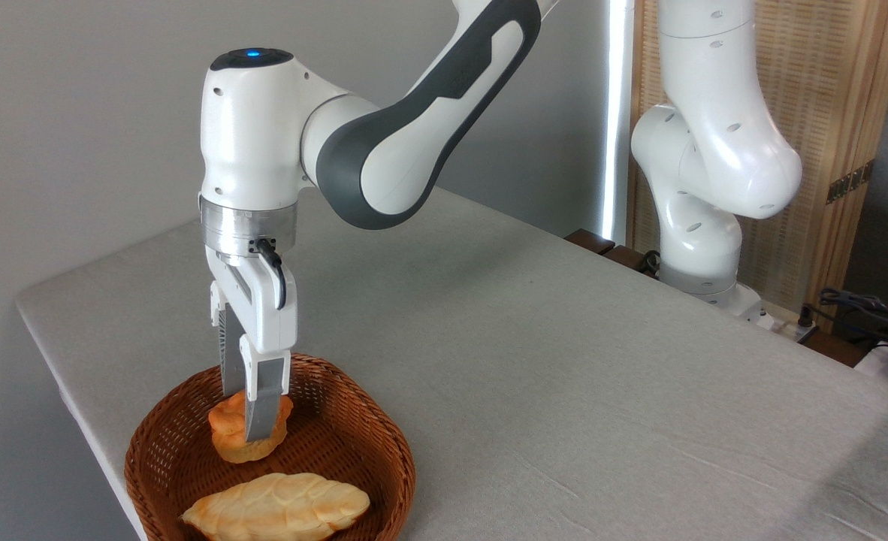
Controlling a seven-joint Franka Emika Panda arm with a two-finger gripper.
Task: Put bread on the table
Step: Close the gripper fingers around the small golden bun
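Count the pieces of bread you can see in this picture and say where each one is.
2. The small orange bun sits in the wicker basket, with the gripper jaws open around it. The pale leaf-patterned loaf lies at the basket's front. None looks hidden.

Behind the scene we see a plain grey wall (76,113), evenly lit. A bright vertical strip of light (618,113) runs down beside a pale wooden slatted screen (850,90) at the right, which carries small dark metal hinges (850,182). At the far right edge, black cables (861,304) lie tangled low in shadow.
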